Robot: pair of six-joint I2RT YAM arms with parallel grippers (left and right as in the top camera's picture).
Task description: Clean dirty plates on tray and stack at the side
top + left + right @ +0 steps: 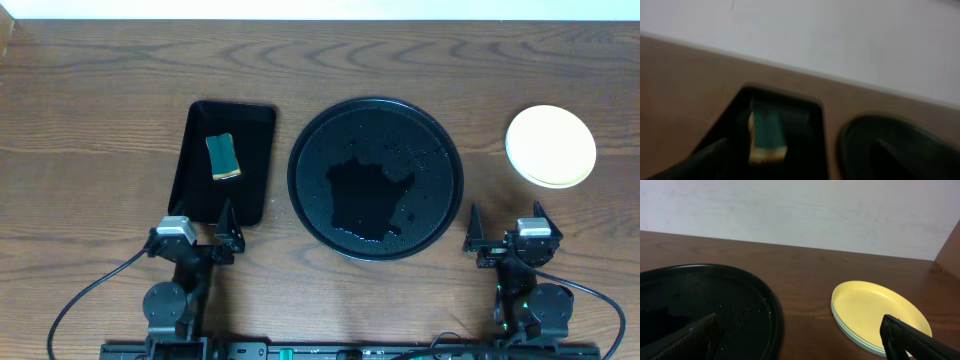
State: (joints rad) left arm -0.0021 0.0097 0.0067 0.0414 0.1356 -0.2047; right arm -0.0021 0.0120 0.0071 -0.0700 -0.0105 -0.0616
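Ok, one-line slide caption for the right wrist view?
Open right gripper well above the table, facing the stacked plates, yellow on top, beside the wet-looking round black tray.

Left wrist view: blurred, sponge indistinct. Right wrist view: yellow plate hides lower plates except rims; tray cropped left.

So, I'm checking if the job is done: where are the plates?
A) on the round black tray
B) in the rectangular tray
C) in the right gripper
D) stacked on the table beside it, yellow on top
D: the plates sit stacked on the table right of the tray, yellow on top; the tray holds none.
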